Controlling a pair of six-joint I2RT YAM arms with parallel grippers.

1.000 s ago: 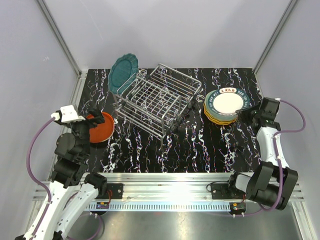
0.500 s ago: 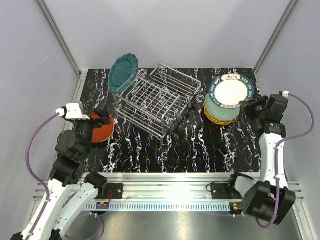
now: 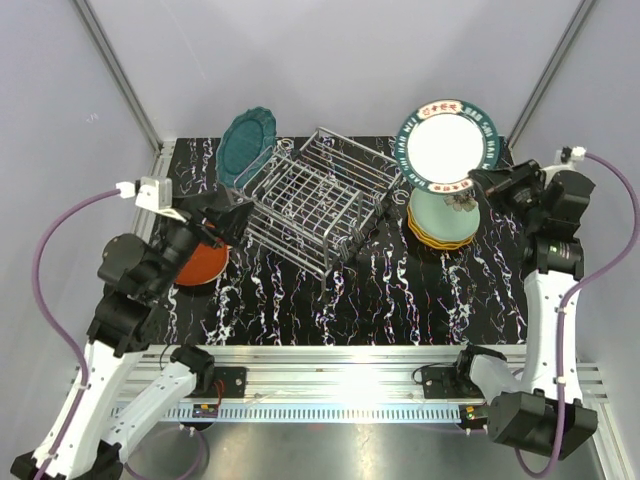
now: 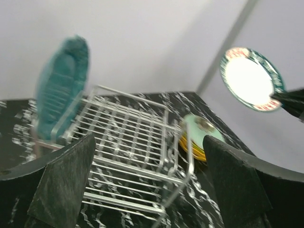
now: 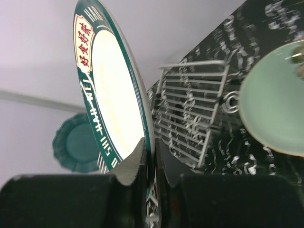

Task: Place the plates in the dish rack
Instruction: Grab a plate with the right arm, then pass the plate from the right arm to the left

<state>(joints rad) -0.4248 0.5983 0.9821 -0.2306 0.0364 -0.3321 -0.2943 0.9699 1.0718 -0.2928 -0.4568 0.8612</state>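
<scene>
The silver wire dish rack (image 3: 315,200) stands mid-table, with a teal scalloped plate (image 3: 247,145) upright at its far left end. My right gripper (image 3: 478,183) is shut on the lower rim of a cream plate with a green rim (image 3: 448,145), held up on edge above the stack. In the right wrist view its fingers (image 5: 137,159) pinch that plate (image 5: 114,99). A mint green plate (image 3: 445,215) tops the remaining stack. A red-orange plate (image 3: 200,262) lies at the left. My left gripper (image 3: 228,215) hangs open over it, facing the rack (image 4: 128,137).
A yellow plate's edge (image 3: 425,238) shows under the mint one. Grey walls and metal posts (image 3: 120,85) close in the black marbled table (image 3: 400,290). The rack's far right corner lies close to the stack.
My right gripper has lifted the cream plate off the stack and tipped it upright, rising toward the back. My left arm rose from the red-orange plate and swung toward the rack.
</scene>
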